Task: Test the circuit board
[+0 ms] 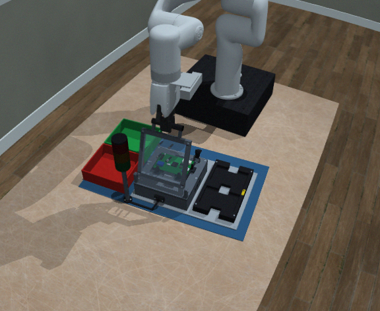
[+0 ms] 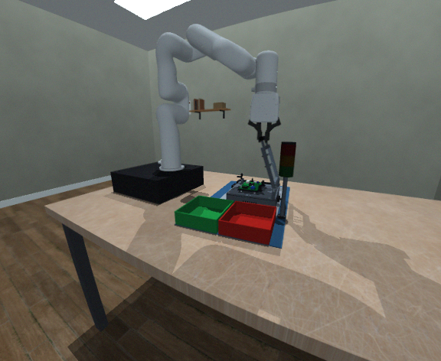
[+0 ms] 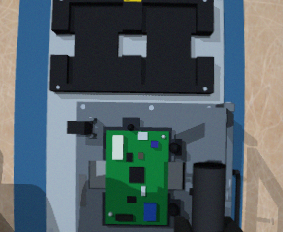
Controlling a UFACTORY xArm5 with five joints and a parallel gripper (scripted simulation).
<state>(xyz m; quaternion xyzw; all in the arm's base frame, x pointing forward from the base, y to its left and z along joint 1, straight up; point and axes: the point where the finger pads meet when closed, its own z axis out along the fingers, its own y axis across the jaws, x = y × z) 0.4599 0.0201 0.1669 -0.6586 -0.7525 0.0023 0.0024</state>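
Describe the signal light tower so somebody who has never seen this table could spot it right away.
Find the blue mat on the table, with the grey tester on it. At the tester's corner nearest the red bin, a thin grey pole carries a dark cylinder, the signal light. It is the only tall upright post beside the bins, and no segment glows green or red.

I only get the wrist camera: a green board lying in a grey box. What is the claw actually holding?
Observer: The gripper is shut on the handle of the tester's clear lid.
Operator: Is that lid closed?
Observer: No. It stands raised, leaning over the board.
Operator: And the dark cylinder at my lower right?
Observer: That is the lid's handle between the gripper's fingers. None of the signal light's lamps is lit.
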